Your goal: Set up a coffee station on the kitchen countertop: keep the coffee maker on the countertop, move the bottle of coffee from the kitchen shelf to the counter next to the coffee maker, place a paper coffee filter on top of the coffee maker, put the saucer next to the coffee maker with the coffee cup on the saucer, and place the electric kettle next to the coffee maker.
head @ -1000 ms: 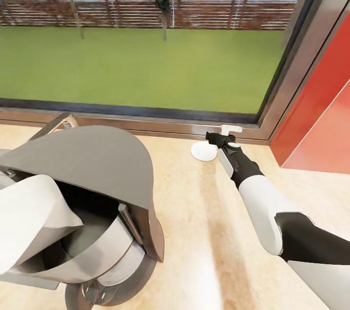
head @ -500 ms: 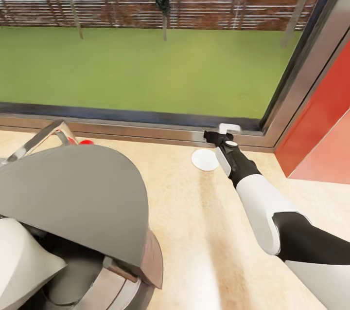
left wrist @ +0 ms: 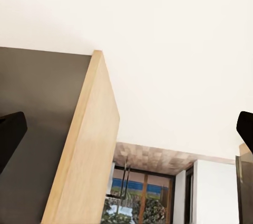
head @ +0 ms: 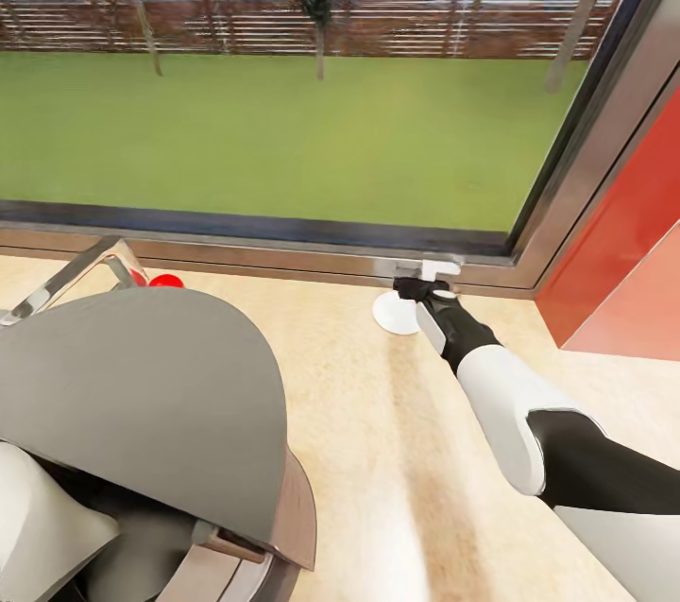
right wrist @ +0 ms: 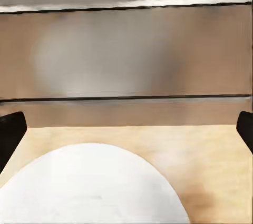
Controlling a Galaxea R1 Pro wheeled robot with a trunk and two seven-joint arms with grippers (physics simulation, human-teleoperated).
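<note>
The right tool [head: 408,288] is held spread wide, low over the far edge of the saucer [head: 391,315], nothing gripped. The saucer is seen flat on the table [head: 378,451], close to the window frame [head: 283,248]. The coffee maker [head: 151,413] is seen nearer, at the left. The left tool [left wrist: 126,129] is spread wide, pointing at a ceiling.

White arm [head: 510,404], black joints

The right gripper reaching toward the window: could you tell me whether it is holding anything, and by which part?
Nothing is held. The right gripper is open, its fingertips spread wide over the saucer on the kitchen countertop, with nothing between them.
</note>
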